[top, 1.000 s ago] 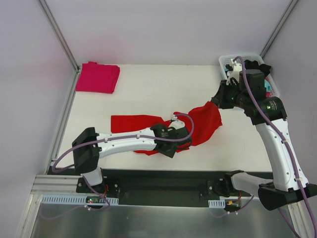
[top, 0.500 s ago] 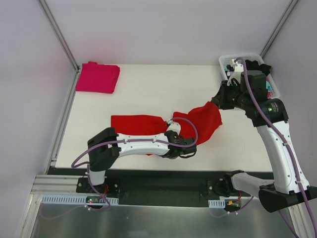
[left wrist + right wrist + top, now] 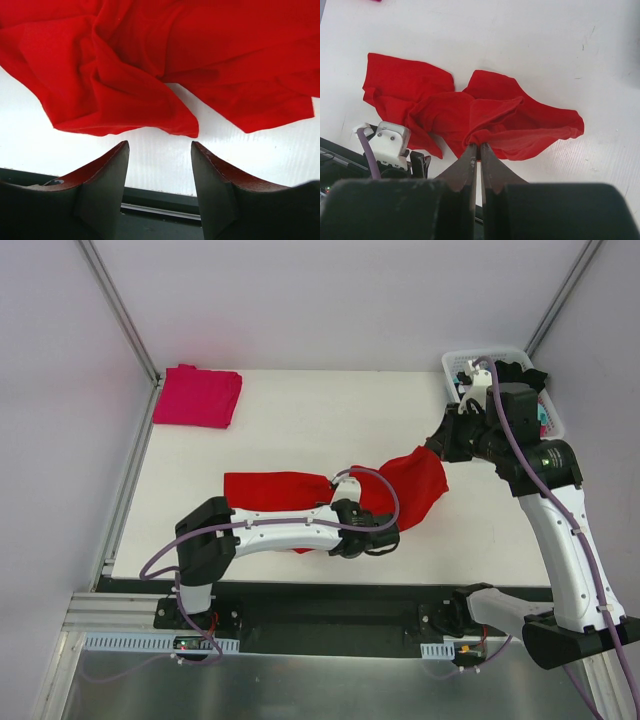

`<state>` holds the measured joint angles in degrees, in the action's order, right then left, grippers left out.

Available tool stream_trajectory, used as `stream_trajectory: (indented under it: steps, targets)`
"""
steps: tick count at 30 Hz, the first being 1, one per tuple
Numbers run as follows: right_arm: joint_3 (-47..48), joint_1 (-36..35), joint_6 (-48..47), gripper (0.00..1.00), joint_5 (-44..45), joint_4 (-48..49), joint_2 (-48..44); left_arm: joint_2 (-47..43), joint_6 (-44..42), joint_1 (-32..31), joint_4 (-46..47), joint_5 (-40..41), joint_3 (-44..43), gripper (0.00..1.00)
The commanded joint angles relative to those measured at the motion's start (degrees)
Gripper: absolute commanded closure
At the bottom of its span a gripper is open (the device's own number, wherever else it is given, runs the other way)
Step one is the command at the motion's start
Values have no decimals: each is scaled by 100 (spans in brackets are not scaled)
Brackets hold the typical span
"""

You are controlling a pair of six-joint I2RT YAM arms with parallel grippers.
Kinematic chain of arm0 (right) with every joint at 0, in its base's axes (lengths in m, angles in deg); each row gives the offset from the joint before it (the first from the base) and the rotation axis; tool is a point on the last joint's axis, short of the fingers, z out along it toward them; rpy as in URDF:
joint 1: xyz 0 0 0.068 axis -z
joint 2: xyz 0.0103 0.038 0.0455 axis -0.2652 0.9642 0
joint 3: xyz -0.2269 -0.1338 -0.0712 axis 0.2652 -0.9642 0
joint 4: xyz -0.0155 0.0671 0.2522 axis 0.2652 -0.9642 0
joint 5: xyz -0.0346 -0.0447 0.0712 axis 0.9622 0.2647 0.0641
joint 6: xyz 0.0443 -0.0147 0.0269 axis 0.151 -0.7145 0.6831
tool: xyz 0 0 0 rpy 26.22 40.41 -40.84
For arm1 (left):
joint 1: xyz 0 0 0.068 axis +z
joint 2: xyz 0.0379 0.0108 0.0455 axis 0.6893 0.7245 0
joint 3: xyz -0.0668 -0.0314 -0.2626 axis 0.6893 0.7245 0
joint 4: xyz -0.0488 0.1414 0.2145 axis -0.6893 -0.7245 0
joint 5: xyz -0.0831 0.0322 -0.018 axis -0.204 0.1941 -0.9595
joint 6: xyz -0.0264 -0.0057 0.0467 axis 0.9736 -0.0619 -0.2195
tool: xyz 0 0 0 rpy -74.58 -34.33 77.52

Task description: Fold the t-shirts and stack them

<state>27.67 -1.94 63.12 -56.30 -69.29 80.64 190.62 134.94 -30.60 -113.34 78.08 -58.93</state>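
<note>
Red shirt (image 3: pixel 270 488) lies bunched mid-table (image 3: pixel 300 420) toward the front edge, its right end lifted. Right gripper (image 3: pixel 479 146) is clamped on a thin fold of it. Left gripper (image 3: pixel 160 146) is spread and empty, low by the front edge, with a shirt corner just ahead. Risks: left closes short and grabs nothing, or a tug slips the thin right pinch. Pink shirt (image 3: pixel 197 395) sits folded in the far-left corner.

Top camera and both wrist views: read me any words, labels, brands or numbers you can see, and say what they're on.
No readable text in any view.
The red t-shirt, pink t-shirt and table are plain, unprinted.
Any marking on the small board by the left arm's base is too small to read.
</note>
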Motion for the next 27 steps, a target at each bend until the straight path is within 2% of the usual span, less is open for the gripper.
stream_trajectory:
  steps: [1, 7, 27]
  targets:
    - [-16, 18, 10, 95, -87, 163, -162, 114, 302, -1, -50, 147, -234, 47]
    - [-25, 27, 18, 95, -114, 154, -189, 325, 363, -1, 30, 59, -313, 47]
    - [-95, 27, -34, 95, -140, 119, -294, 308, 583, 122, 759, 130, 522, 52]
